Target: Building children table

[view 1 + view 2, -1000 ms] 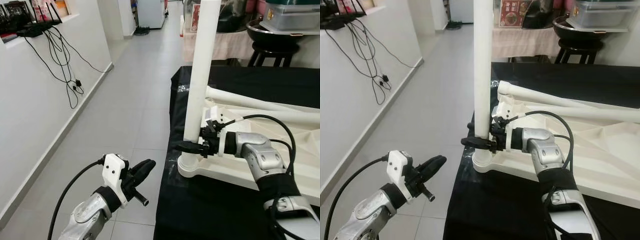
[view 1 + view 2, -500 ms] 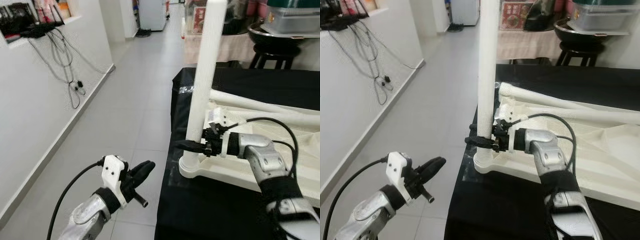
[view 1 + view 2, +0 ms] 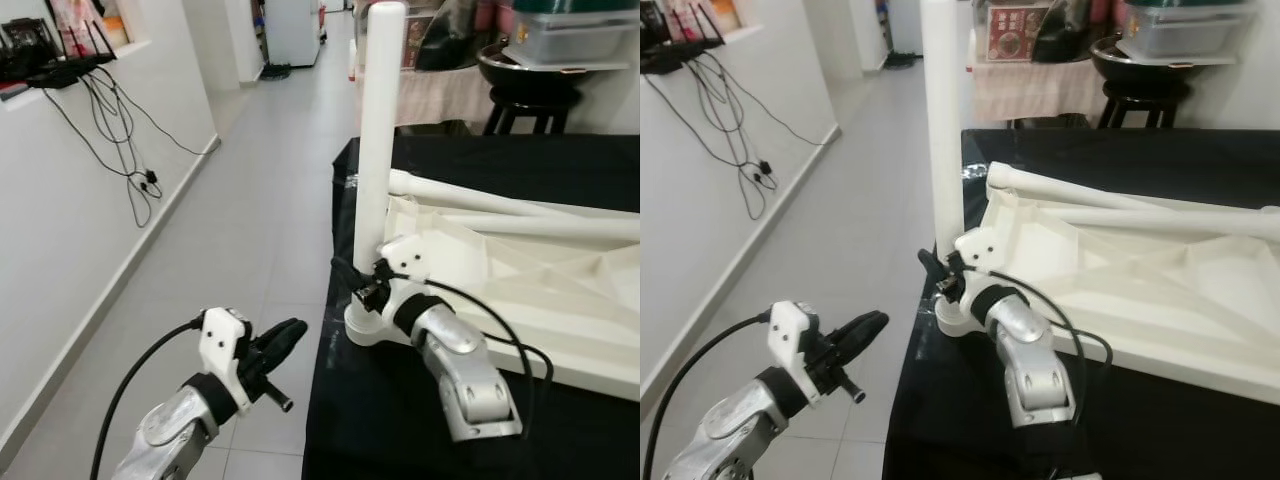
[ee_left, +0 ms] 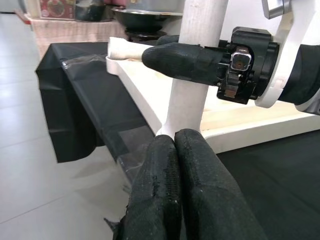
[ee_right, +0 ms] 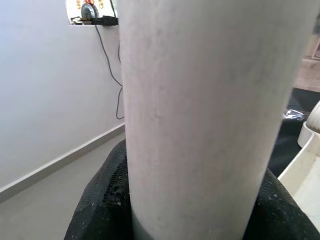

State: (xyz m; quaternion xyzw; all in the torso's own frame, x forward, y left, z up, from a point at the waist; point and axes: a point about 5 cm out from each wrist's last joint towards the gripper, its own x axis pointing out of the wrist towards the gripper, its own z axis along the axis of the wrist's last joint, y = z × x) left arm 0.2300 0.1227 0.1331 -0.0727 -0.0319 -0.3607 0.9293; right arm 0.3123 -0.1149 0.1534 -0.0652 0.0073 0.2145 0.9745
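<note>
Right wrist view looks straight onto the upright white cylindrical table leg (image 5: 200,115), with a black finger (image 5: 100,210) curving round each side of it: the right claw (image 3: 362,283) is clamped on that leg low down, just above the round socket at the corner of the upturned white plastic tabletop (image 3: 520,290). The tabletop lies underside up on the black-draped counter (image 3: 400,420), and the leg stands upright at its near left corner. Two more white tube legs (image 3: 500,205) lie across the tabletop beyond it.

Out over the grey tiled floor (image 3: 260,220), the left claw (image 3: 275,345) hangs free, its fingers (image 4: 170,200) pressed together on nothing and pointed towards the leg's base.

By my reading, the step in hand is seating this first leg in its corner socket. Next it wants a firm push or twist straight down, with the leg kept vertical until it bottoms out; whether it is fully home cannot be told. Then the claw can let go and reach for one of the lying legs.
</note>
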